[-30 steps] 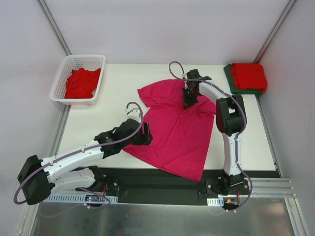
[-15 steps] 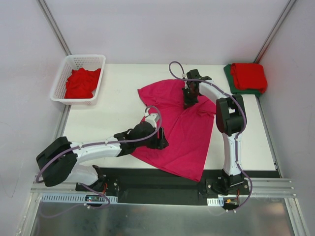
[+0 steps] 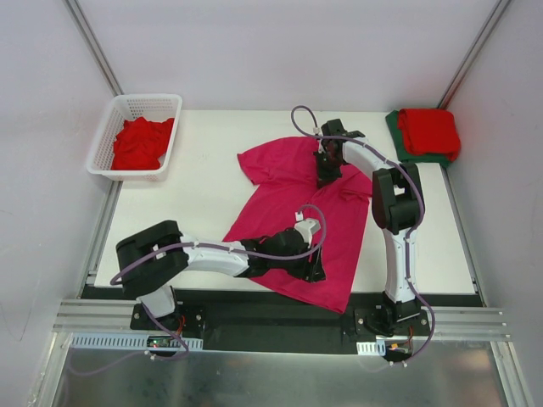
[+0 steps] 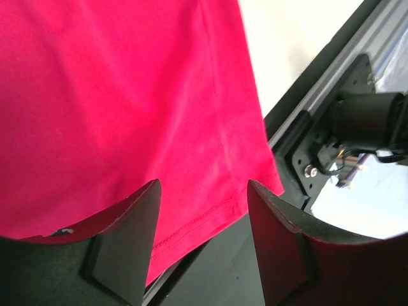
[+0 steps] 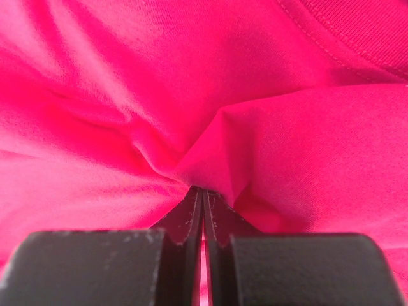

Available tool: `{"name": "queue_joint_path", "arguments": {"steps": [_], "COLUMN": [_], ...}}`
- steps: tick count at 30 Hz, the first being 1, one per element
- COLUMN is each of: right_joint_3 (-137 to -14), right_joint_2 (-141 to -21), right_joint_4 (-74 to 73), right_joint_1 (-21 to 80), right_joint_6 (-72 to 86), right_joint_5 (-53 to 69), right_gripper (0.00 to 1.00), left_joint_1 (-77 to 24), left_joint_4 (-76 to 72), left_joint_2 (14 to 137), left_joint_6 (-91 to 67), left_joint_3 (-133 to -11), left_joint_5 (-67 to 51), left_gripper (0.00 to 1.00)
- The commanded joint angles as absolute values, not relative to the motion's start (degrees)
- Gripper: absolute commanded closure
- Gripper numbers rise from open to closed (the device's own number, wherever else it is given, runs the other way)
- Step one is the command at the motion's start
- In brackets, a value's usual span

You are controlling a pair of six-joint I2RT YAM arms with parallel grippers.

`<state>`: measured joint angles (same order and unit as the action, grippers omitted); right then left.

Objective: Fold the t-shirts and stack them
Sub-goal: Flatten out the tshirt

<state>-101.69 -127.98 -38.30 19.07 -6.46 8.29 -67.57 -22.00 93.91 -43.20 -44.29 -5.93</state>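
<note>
The magenta t-shirt [image 3: 288, 191] is lying spread and slightly rumpled on the middle of the table [image 3: 187, 195], collar toward the far side, with its near hem corner extending past the table's near edge over the black mounting rail [image 3: 229, 309]. The left gripper [image 4: 203, 191] is positioned over the near hem of this shirt with its jaws standing apart, and no cloth is sitting between them; whether its fingers are touching the cloth cannot be determined. The right gripper [image 5: 203, 191] is clamped tight on a raised pinch of the same shirt near the collar. A crumpled red t-shirt [image 3: 140, 142] is sitting inside the white basket [image 3: 100, 144] at the far left corner. At the far right corner, a folded red t-shirt [image 3: 430, 129] is resting on top of a dark green t-shirt [image 3: 394, 125].
</note>
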Motion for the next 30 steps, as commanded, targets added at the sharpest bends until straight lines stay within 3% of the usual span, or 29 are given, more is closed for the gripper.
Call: {"name": "queue_joint_path", "arguments": {"steps": [1, 3, 4, 8, 17, 30], "right_joint_3": [-102.0, -102.0, -102.1, -102.1, -102.1, -97.2], "right_joint_2": [-129.6, -129.7, -129.7, -129.9, -130.0, -125.7], "right_joint_4": [-42.3, -42.3, -42.3, -42.2, -42.3, -40.2], "right_joint_1": [18.7, 18.7, 18.8, 18.7, 18.8, 18.8], "right_joint_6": [-7.3, -7.5, -7.4, -7.4, -7.6, -3.5], "right_joint_5": [5.6, 5.5, 5.5, 5.8, 4.7, 1.6], "right_gripper": [0.99, 0.99, 0.99, 0.99, 0.99, 0.98], "left_joint_1": [-67.9, -67.9, -67.9, -67.9, -66.9, -56.1], "left_joint_4": [-21.8, -19.7, -19.1, -15.3, -8.6, 7.2], "left_joint_2": [98.1, 99.8, 100.3, 102.7, 101.0, 80.4], "left_joint_6": [-45.7, -46.1, -46.2, -46.7, -51.0, -55.0], "left_joint_3": [-46.9, -47.4, -47.6, -49.0, -44.6, -32.5], "left_joint_5": [-7.9, -8.1, -8.1, -7.1, -4.2, 3.3], "left_gripper": [0.51, 0.60, 0.71, 0.96, 1.00, 1.00]}}
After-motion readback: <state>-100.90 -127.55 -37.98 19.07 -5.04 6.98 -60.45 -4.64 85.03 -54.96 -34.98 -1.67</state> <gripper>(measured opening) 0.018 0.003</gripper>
